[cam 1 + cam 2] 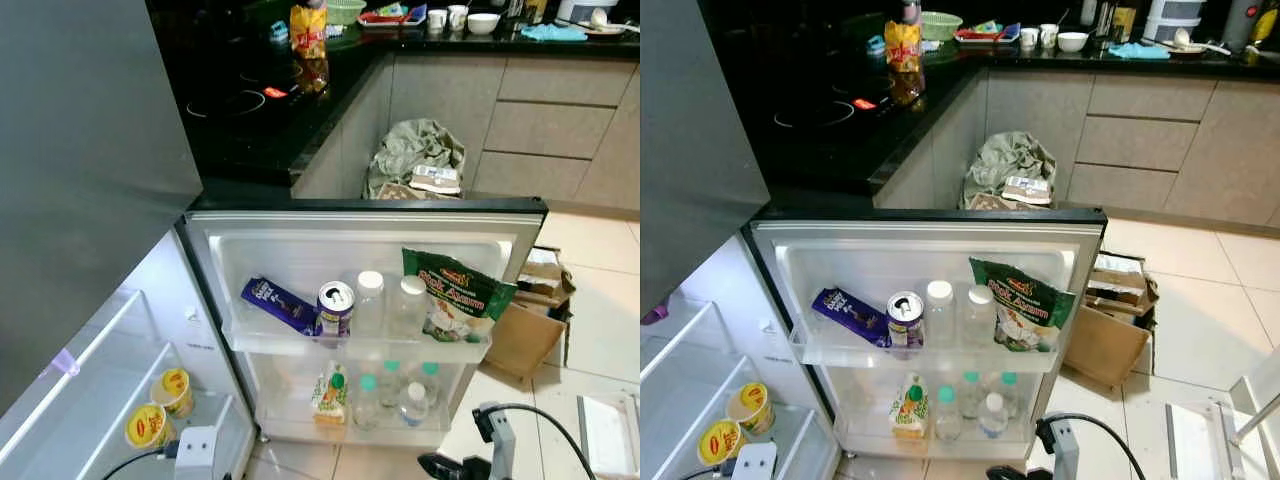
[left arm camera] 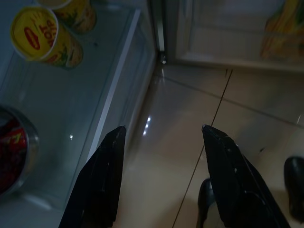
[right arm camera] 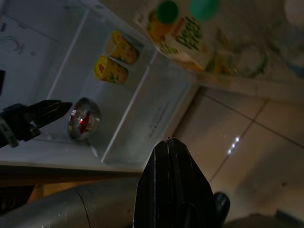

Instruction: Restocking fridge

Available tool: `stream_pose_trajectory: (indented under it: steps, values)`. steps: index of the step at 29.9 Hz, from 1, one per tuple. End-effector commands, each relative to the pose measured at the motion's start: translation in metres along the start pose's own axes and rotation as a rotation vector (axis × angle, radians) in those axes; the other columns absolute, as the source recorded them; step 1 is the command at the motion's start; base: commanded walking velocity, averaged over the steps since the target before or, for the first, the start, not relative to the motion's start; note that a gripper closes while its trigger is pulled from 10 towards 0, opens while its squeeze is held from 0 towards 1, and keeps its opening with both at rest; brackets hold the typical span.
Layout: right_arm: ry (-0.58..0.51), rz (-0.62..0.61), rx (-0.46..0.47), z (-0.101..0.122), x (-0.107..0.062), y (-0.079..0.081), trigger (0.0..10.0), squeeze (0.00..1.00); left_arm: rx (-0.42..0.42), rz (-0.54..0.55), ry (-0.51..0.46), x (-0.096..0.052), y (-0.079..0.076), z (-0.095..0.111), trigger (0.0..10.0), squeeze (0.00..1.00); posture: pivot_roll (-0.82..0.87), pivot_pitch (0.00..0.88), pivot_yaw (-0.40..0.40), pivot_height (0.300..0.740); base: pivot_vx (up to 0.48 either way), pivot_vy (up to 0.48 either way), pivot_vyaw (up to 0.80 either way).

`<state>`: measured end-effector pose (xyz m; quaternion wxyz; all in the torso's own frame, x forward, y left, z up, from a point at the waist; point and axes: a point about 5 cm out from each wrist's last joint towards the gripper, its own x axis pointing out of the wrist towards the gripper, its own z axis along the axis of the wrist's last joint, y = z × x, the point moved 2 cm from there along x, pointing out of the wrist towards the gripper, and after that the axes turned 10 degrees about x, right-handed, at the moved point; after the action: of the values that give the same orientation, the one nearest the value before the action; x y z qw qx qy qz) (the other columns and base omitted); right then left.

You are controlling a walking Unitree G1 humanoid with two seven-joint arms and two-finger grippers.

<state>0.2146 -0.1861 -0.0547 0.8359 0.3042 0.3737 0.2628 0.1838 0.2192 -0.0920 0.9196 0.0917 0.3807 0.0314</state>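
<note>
Fridge door (image 1: 365, 215) swung wide open toward the camera, top edge level just below the black worktop (image 1: 250, 140) corner. Upper door shelf (image 1: 350, 345) packed rim to rim: purple chocolate bar (image 1: 278, 303) leaning at the left, drink can (image 1: 335, 305) beside it, two clear bottles (image 1: 385, 303), green snack bag (image 1: 455, 293) poking above the rim at the right. Lower door shelf holding a juice carton (image 1: 330, 393) and several small bottles (image 1: 400, 395). Inside the fridge, two yellow cups (image 1: 160, 410) side by side on the glass shelf (image 2: 71, 109), with bare glass around them up to the front edge. Left pincer (image 2: 161, 142) released, fingers spread wide over tiled floor (image 2: 190, 156) just past that shelf edge. Right pincer (image 3: 169, 142) clenched, fingertips together, empty, low over the floor near the door's bottom corner. Cardboard box (image 1: 530, 315) on the floor right of the door.
</note>
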Motion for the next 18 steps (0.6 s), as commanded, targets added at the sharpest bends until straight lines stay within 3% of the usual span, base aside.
stream_pose_trajectory:
  steps: [1,14,17,18]
  values:
    - [0.001,-0.051,0.022,-0.007,-0.006,-0.007,10.0,0.0,0.011,0.008,0.052,-0.004,0.003,-0.013,10.0,0.0,-0.11,0.034,0.021,0.74,0.0,0.0,0.0]
    - [0.022,-0.298,0.109,-0.04,-0.028,-0.032,10.0,0.0,-0.009,-0.001,0.173,-0.019,0.003,-0.05,10.0,0.0,-0.11,0.025,0.013,0.74,0.0,0.0,0.0]
    - [-0.041,-0.577,0.163,-0.046,-0.049,-0.055,10.0,0.0,-0.045,0.012,0.216,-0.024,0.005,-0.06,10.0,0.0,-0.11,0.023,0.012,0.74,0.0,0.0,0.0]
    - [-0.041,-0.577,0.163,-0.046,-0.049,-0.055,10.0,0.0,-0.045,0.012,0.216,-0.024,0.005,-0.06,10.0,0.0,-0.11,0.023,0.012,0.74,0.0,0.0,0.0]
